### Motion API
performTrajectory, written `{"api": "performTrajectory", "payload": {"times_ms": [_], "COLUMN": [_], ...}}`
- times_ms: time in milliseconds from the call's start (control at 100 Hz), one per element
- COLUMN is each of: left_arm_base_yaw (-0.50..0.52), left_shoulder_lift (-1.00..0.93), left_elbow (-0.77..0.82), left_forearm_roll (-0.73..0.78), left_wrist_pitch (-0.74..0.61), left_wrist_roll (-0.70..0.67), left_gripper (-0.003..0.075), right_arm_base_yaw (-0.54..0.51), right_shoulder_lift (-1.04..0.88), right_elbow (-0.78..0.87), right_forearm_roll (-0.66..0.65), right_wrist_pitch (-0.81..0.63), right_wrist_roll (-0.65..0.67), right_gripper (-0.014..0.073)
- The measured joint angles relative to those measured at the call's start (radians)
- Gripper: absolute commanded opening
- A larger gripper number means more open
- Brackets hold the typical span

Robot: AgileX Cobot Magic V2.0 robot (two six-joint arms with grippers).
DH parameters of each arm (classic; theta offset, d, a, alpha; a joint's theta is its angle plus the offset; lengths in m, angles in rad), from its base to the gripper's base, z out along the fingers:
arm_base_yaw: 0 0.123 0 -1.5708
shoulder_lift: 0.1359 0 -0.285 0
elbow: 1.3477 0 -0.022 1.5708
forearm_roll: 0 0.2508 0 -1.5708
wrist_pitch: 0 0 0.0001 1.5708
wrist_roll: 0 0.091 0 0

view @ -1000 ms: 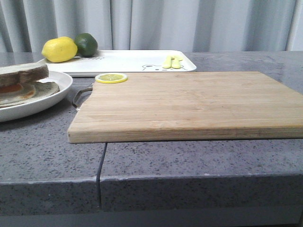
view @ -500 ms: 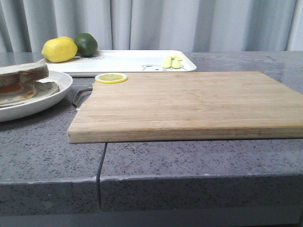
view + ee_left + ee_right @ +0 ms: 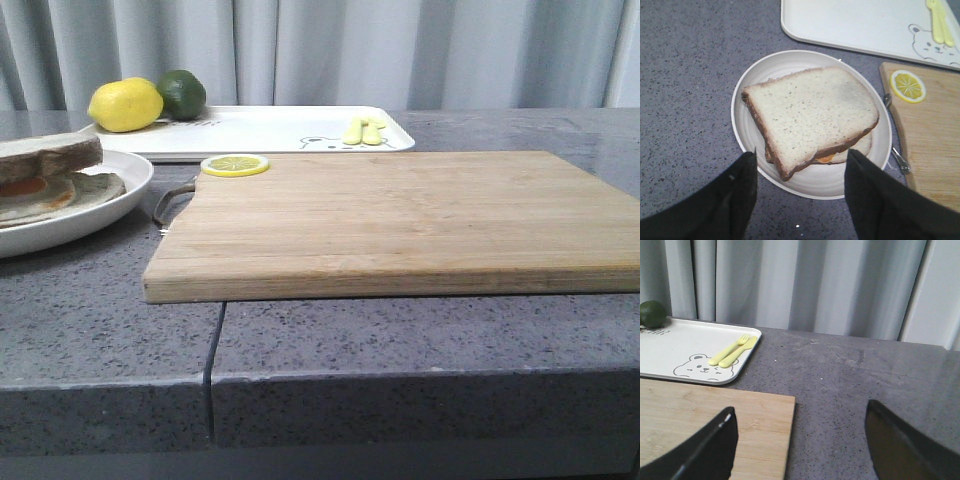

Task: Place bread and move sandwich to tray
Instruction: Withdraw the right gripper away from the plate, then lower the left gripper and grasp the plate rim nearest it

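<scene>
Bread [image 3: 807, 110] is already lying on top of the sandwich [image 3: 832, 156], its pale speckled face up and its brown crust framing it, with a sliver of orange yolk and a second pale slice peeking out beneath its lower edge; nothing in the front view is shifting between a second ago and now, so the scene is holding still and, by my reading, the placing part is done while the move to the tray is still waiting. Stack and bread are sitting in the shallow round white plate [image 3: 747, 85], which is resting on the speckled grey stone worktop [image 3: 400, 340] near its left edge. The left gripper [image 3: 800, 192] is hovering above the plate with its dark fingers partly open, touching neither bread nor plate. The tray [image 3: 855, 25], smooth white with rounded corners, a low rim and a bear line drawing, is lying toward the far edge of the worktop, just beyond the plate, and is carrying pale yellow cutlery [image 3: 732, 351] near its right end, plus a lemon [image 3: 125, 104] and a lime [image 3: 182, 93] at its left end. A wooden cutting board [image 3: 400, 220], straight-grained and flat, is filling the middle of the worktop, with a lemon slice [image 3: 235, 165] on its far left corner. The right gripper [image 3: 800, 440] is hanging with jaws apart and empty over the board's right edge.
</scene>
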Motion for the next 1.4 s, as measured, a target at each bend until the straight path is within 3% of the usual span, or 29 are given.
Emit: {"api": "performTrajectory", "payload": {"times_ms": [280, 730, 1400], "left_arm_base_yaw": [0.002, 0.137, 0.139], "left_shoulder_lift": [0.111, 0.150, 0.353], "left_elbow": [0.000, 0.000, 0.000], "left_forearm_roll": [0.025, 0.027, 0.003], "left_wrist_pitch": [-0.054, -0.076, -0.099], "left_wrist_roll": [-0.018, -0.040, -0.040], "left_gripper": [0.0369, 0.0369, 0.0369], "right_arm_base_yaw": [0.000, 0.000, 0.000], "right_shoulder_lift": [0.000, 0.000, 0.000], "right_elbow": [0.000, 0.000, 0.000], "right_forearm_roll": [0.000, 0.002, 0.016], "right_wrist_pitch": [0.000, 0.000, 0.000], "right_wrist_roll": [0.000, 0.000, 0.000], "right_gripper": [0.0531, 0.0531, 0.0531]}}
